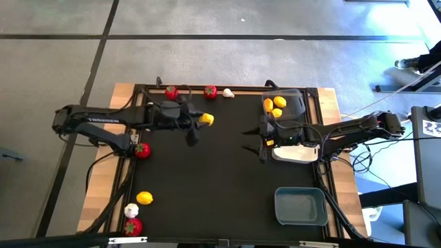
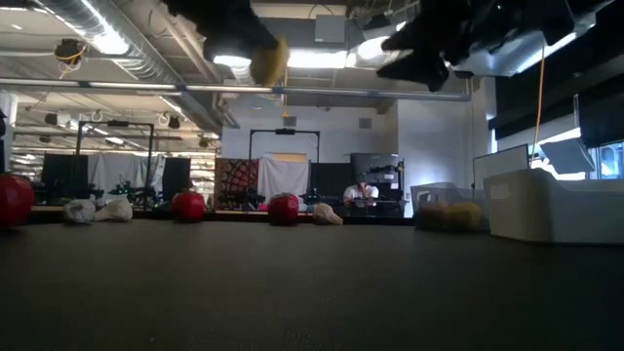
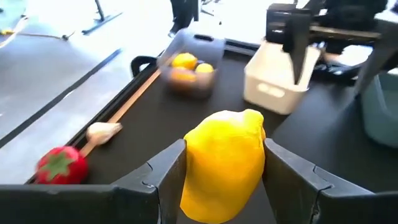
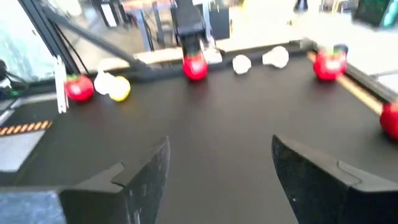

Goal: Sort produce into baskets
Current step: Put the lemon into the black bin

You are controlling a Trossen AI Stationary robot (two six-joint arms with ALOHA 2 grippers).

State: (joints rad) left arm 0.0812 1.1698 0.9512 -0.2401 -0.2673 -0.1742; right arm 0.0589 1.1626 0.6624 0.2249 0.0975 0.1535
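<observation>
Near edge, L side of mat: loose lemon (image 1: 144, 198), a white garlic bulb (image 1: 131, 210) and a red fruit (image 1: 133, 225) clustered together, not yet sorted. Near R: blue-grey basket (image 1: 300, 219), looks empty. Mid L: another red fruit (image 1: 142, 150) beside the L arm. Mid R: right gripper (image 1: 252, 141) hangs over bare mat just L of the white basket (image 1: 298, 154), jaws wide apart w/ nothing between them. Further back, centre: left gripper (image 3: 225, 163) clamped on a yellow lemon (image 3: 224, 165), raised clear of the mat, jaws pressing both flanks; lemon bulges out past the tips. Far R: dark grey basket (image 1: 294, 100) already has lemons (image 1: 275, 105) in it, so judged dest. for this one; well apart from the L gripper, w/ the R arm near the route. Risks: (1) grip sits on a rounded surface, so a quick swing could let the lemon squirt out and roll; (2) path to far R may cross the R arm, poss. clip; (3) release too high or off-centre could bounce it off the rim. Far edge: two red fruits (image 1: 171, 91) and a garlic bulb (image 1: 228, 93) along the rail. Surface: flat black mat (image 1: 220, 186) on a wood-edged table. Room: grey floor, open lab w/ ceiling strip lights, racks and a seated person (image 2: 366, 194) far behind.
</observation>
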